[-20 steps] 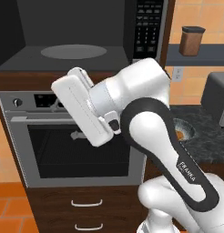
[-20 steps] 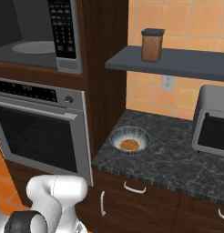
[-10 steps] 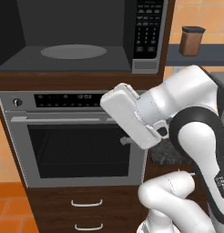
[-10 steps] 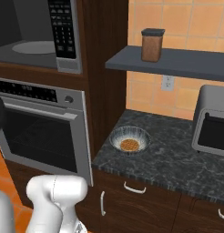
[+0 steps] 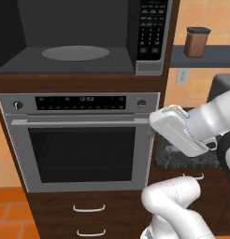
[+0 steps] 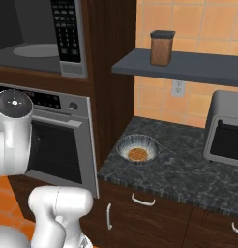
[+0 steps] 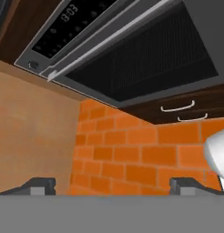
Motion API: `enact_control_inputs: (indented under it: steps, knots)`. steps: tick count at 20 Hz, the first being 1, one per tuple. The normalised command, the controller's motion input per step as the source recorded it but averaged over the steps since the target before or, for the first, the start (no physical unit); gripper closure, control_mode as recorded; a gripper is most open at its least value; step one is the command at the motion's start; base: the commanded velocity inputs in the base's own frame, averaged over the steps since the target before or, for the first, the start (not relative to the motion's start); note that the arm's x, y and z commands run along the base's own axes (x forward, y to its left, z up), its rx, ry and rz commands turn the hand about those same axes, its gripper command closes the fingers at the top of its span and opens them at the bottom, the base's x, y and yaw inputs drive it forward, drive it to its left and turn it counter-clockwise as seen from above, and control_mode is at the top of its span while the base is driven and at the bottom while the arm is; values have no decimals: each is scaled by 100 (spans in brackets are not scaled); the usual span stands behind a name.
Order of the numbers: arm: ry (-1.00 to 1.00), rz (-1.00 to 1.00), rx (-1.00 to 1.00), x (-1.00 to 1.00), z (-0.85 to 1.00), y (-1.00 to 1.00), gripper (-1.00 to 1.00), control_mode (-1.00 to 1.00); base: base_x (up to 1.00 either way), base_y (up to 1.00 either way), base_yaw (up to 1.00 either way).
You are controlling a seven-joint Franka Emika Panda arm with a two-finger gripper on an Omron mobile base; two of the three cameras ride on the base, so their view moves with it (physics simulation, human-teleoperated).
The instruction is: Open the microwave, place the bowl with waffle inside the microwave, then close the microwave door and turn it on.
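The microwave point(image 5: 89, 42) stands open, showing its dark cavity and grey turntable point(image 5: 75, 52), with the keypad point(image 5: 152, 28) on its right. Its door looks swung out at the left edge point(image 5: 4, 32). The striped bowl point(image 6: 138, 147) sits on the dark stone counter right of the oven column, and the golden waffle point(image 6: 137, 154) lies inside it. My white hand point(image 5: 175, 130) hangs in front of the oven's right edge, well below the microwave and left of the bowl. In the hand view my gripper point(image 7: 114, 186) is open with nothing between its fingertips point(image 7: 41, 185).
A steel wall oven point(image 5: 82, 140) fills the space under the microwave, with drawers point(image 5: 89, 207) beneath it. A brown jar point(image 6: 161, 47) stands on a grey shelf point(image 6: 188, 68) above the counter. A small grey countertop appliance point(image 6: 227, 133) sits at the counter's right end.
The arm has swung right, from in front of the oven's middle to its right edge near the counter. The gripper stays open and the bowl has not moved.
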Motion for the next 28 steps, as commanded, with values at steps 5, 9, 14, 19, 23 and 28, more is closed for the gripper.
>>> enact_control_inputs:
  steps: [5,9,14,19,23,28]
  knots:
    - [-12,0,-11,0,-32,-100,-100,-100,0,0,0]
    - [-6,-2,-9,0,-48,-100,-100,-100,0,0,0]
    - [0,-3,-1,31,-68,-100,-100,-100,0,0,0]
    - [1,-15,0,50,-68,-100,-100,-100,0,0,0]
    - [8,-24,0,81,-48,-100,-100,-100,0,0,0]
    - [20,-24,2,99,-44,-100,-100,-100,0,0,0]
